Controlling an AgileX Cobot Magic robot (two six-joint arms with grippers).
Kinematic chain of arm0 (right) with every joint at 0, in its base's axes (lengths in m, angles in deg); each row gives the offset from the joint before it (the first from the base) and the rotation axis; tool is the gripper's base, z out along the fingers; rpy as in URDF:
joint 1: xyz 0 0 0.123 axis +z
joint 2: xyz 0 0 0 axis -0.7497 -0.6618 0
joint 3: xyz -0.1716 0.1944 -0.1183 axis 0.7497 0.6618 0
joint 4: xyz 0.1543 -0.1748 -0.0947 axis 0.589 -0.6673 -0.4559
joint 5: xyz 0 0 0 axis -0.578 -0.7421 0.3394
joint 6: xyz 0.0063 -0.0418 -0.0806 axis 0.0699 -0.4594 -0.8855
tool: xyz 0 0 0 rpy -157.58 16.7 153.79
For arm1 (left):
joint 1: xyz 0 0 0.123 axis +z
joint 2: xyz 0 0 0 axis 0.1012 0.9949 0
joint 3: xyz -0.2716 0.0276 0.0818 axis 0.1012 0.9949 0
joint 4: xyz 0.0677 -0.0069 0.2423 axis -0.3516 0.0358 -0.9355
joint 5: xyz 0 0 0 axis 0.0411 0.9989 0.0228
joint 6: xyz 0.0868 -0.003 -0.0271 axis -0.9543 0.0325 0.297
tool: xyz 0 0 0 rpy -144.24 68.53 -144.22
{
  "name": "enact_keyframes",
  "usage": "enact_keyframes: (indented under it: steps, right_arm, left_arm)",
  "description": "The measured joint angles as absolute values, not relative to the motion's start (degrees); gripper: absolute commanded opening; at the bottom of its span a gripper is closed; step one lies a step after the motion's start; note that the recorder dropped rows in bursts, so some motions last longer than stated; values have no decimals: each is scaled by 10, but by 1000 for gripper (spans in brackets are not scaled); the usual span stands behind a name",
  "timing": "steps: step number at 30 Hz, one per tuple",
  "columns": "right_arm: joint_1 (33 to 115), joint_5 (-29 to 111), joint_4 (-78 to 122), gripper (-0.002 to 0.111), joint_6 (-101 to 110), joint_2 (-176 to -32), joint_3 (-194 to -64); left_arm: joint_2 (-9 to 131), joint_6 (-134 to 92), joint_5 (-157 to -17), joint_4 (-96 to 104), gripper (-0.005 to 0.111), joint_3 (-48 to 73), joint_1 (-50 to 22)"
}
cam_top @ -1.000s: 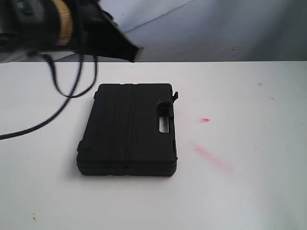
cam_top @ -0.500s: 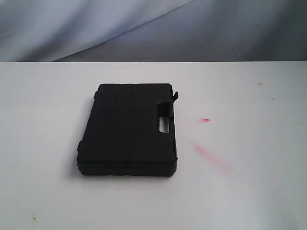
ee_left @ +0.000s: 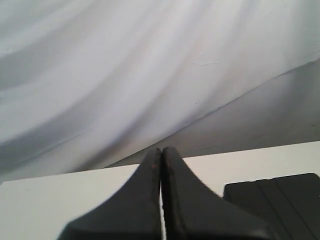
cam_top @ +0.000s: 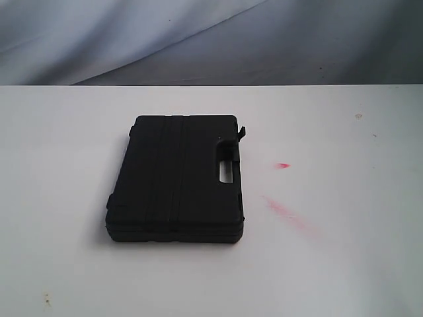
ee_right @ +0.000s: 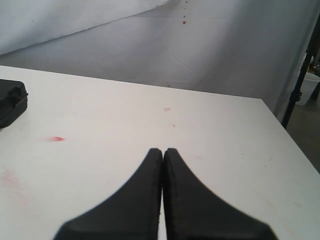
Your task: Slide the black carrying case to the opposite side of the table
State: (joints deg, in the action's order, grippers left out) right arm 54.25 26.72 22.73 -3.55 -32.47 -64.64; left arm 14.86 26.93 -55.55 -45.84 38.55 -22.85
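**tabletop_tom:** Where's everything sitting? Planning the push.

**armchair_ana:** The case [cam_top: 175, 178] lies flat on the table [cam_top: 344, 264], a bit toward 9 o'clock from the middle in the exterior view, with the handle slot [cam_top: 225, 172] facing 3 o'clock. There's a red smear [cam_top: 291, 214] on the bare top at about 4 o'clock from it. Neither arm shows in that view. The left gripper [ee_left: 161, 151] has its jaws pressed together on nothing and only catches a corner of the case from off to the side. The right gripper [ee_right: 163, 151] is the same, pinched together and empty, well apart from the case.

**tabletop_tom:** So nothing's touching it. How would you shove it?

**armchair_ana:** My guess is left arm. Keep the jaws together as a blunt pusher, come in low against the long 9 o'clock edge, and make contact near the middle of that edge. Off-centre and it'll probably spin. Push straight toward 3 o'clock, slow and steady, so it doesn't skate away from the tips.
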Motion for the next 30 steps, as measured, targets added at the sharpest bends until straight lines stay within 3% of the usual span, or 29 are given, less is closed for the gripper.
enact_keyframes:
  steps: [10,19,30]
  right_arm:
    - [543,267,227,0,-36,-325,-646]
    - [543,267,227,0,-36,-325,-646]
    - [543,267,227,0,-36,-325,-646]
  left_arm:
    - [134,159,-669,-270,0,472,-229]
    - [134,-150,-647,26,0,524,-229]
    - [131,-214,-620,72,1,546,-229]
